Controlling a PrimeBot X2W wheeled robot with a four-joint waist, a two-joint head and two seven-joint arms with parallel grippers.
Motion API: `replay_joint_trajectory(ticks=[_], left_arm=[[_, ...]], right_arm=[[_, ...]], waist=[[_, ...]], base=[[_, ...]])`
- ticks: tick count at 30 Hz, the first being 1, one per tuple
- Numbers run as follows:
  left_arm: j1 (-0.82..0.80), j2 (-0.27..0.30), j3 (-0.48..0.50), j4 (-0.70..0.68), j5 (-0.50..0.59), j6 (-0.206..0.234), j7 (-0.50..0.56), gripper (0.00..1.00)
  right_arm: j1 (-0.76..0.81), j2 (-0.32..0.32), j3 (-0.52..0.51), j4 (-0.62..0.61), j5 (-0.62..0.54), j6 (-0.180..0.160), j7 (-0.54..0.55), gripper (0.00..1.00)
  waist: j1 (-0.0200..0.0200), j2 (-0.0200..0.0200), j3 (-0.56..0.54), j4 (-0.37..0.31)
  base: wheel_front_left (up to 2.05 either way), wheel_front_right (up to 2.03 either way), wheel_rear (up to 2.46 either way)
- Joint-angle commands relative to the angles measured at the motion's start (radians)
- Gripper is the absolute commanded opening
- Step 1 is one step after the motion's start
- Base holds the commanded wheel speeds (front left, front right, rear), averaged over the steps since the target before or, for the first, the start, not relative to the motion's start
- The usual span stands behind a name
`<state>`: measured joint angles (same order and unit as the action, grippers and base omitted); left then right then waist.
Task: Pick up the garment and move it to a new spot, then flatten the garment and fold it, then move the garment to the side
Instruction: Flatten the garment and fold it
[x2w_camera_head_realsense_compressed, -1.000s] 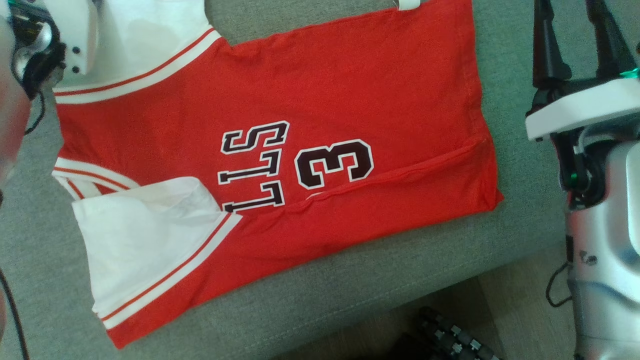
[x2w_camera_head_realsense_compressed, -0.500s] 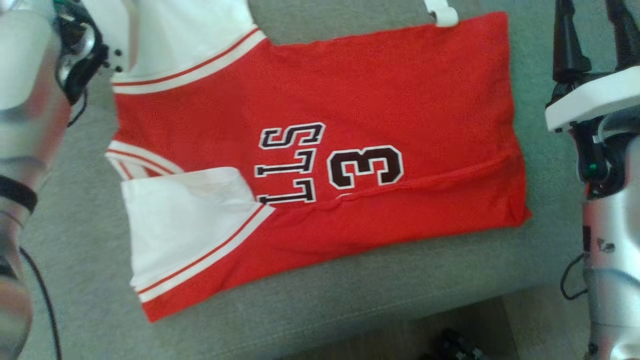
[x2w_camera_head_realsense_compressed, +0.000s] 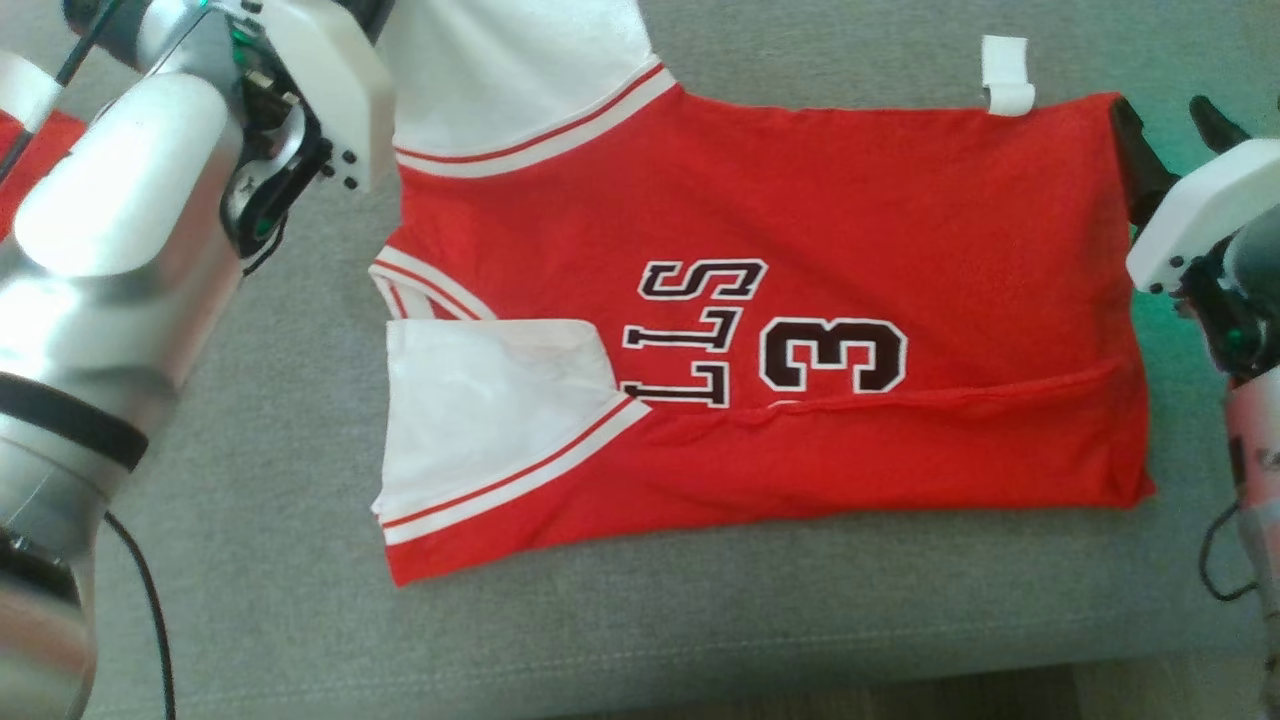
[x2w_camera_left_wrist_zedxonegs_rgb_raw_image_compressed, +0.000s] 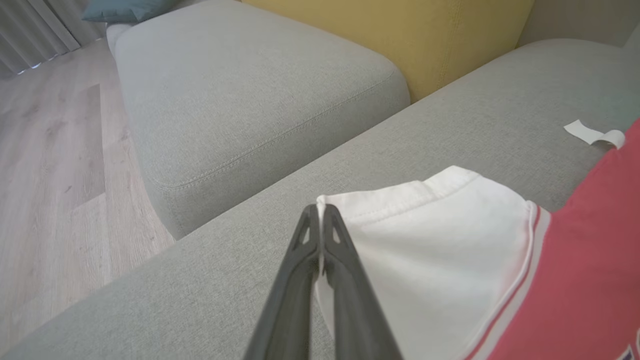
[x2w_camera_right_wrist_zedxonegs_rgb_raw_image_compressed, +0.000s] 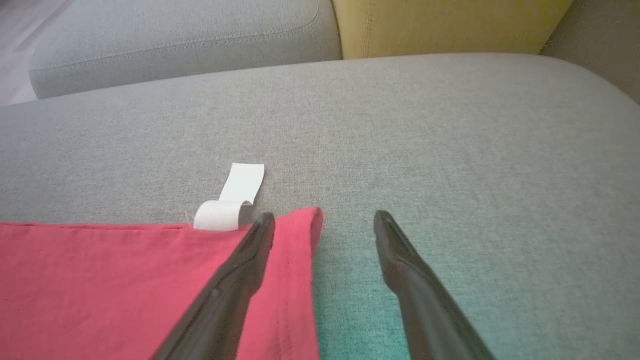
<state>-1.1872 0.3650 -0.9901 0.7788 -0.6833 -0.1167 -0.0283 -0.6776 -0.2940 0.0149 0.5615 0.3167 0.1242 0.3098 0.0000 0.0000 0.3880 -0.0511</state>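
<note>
From the head: red-and-white garment (x2w_camera_head_realsense_compressed: 800, 200) flat on a grey sofa cushion (x2w_camera_head_realsense_compressed: 700, 620), long axis 9 to 3 o'clock, white sleeves and neck toward 9, hem toward 3, lettering turned sideways. Along the 6 o'clock long edge, a folded-over strip of red.

At 11 o'clock, left gripper (x2w_camera_left_wrist_zedxonegs_rgb_raw_image_compressed: 320, 210) pinched fully closed on the edge of the far white sleeve. At 2 o'clock, right gripper (x2w_camera_right_wrist_zedxonegs_rgb_raw_image_compressed: 326, 216) spread wide, holding nothing, one finger over the far hem corner, the other over bare cushion, just beside a white tag (x2w_camera_right_wrist_zedxonegs_rgb_raw_image_compressed: 230, 200).

Bare cushion at 12, 6 and 9 o'clock; front edge of the cushion near at 5.

From the left wrist, further: a second grey cushion (x2w_camera_left_wrist_zedxonegs_rgb_raw_image_compressed: 250, 90), a yellow backrest (x2w_camera_left_wrist_zedxonegs_rgb_raw_image_compressed: 425, 40), wooden floor (x2w_camera_left_wrist_zedxonegs_rgb_raw_image_compressed: 50, 150).
</note>
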Motion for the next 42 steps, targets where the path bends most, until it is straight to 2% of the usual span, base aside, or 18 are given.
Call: replay_joint_trajectory(ticks=[1,8,21,22,23,24,30,42], left_arm=[[-0.034,0.042,0.032,-0.045,-0.005,0.014,-0.001,0.00],[-0.016,0.075,0.034,-0.159,-0.008,0.053,0.022,0.00],[-0.001,0.113,0.032,-0.259,-0.015,0.093,0.061,0.00],[0.000,0.114,0.031,-0.262,-0.015,0.095,0.062,0.00],[0.001,0.115,0.031,-0.265,-0.016,0.097,0.063,0.00],[0.002,0.116,0.032,-0.266,-0.017,0.099,0.063,0.00],[-0.001,0.126,0.045,-0.261,-0.018,0.125,0.047,0.00],[-0.031,0.120,0.108,-0.223,-0.036,0.177,-0.046,0.00]], right_arm=[[-0.031,-0.033,0.028,-0.006,0.013,0.007,0.011,1.00],[-0.089,-0.080,0.090,0.115,0.056,0.007,0.030,1.00],[-0.164,-0.106,0.213,0.247,0.118,0.007,0.027,1.00],[-0.167,-0.107,0.224,0.255,0.124,0.007,0.034,0.63],[-0.170,-0.109,0.237,0.259,0.130,0.007,0.036,0.11],[-0.173,-0.113,0.246,0.261,0.137,0.007,0.032,0.00],[-0.216,-0.132,0.258,0.266,0.160,0.007,-0.075,0.00],[-0.319,-0.121,0.277,0.295,0.185,0.007,-0.292,0.00]], waist=[[0.0000,0.0000,0.005,0.018],[0.0000,0.0000,0.028,0.044],[0.0000,0.0000,0.051,0.051],[0.0000,0.0000,0.052,0.051],[0.0000,0.0000,0.052,0.051],[0.0000,0.0000,0.052,0.051],[0.0000,0.0000,0.058,0.050],[0.0000,0.0000,0.073,0.050]], base=[[0.00,0.00,0.00],[0.00,0.00,0.00],[0.00,0.00,0.00],[0.00,0.00,0.00],[0.00,0.00,0.00],[0.00,0.00,0.00],[0.00,0.00,0.00],[0.00,0.00,0.00]])
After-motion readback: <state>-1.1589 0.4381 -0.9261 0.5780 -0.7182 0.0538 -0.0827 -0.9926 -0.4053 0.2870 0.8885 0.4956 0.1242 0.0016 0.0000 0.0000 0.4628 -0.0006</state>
